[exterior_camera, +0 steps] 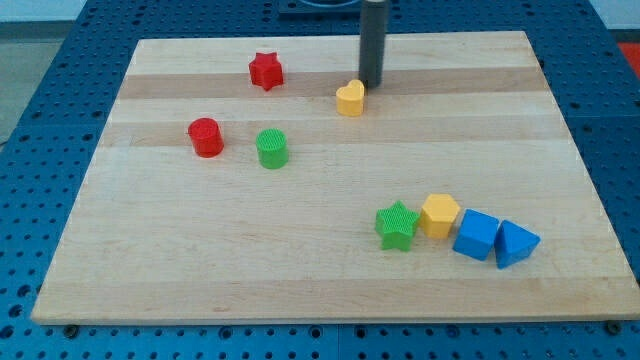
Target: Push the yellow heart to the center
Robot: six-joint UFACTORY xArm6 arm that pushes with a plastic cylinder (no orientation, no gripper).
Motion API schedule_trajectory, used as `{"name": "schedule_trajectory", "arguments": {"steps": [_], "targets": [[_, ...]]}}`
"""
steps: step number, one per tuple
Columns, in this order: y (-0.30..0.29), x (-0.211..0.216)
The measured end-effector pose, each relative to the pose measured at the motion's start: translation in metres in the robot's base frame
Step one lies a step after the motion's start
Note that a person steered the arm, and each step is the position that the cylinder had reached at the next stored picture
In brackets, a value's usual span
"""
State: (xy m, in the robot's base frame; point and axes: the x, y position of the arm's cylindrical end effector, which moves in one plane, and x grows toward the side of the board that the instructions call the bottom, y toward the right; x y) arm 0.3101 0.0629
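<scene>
The yellow heart (350, 98) lies on the wooden board (200, 270) in the upper middle of the view. My tip (371, 86) is the lower end of a dark rod that comes down from the view's top. It stands just to the upper right of the heart, touching it or nearly so.
A red star (266, 71) lies at the upper left. A red cylinder (206, 137) and a green cylinder (272, 148) lie at the left. At the lower right lie a green star (397, 224), a yellow hexagon (439, 215), a blue cube (476, 235) and a blue triangular block (515, 243).
</scene>
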Motion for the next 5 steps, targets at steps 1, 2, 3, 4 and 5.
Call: {"name": "schedule_trajectory", "arguments": {"steps": [1, 2, 3, 4, 5], "targets": [[-0.027, 0.018], [-0.026, -0.019], [-0.031, -0.05], [-0.031, -0.061], [-0.05, -0.077]]}}
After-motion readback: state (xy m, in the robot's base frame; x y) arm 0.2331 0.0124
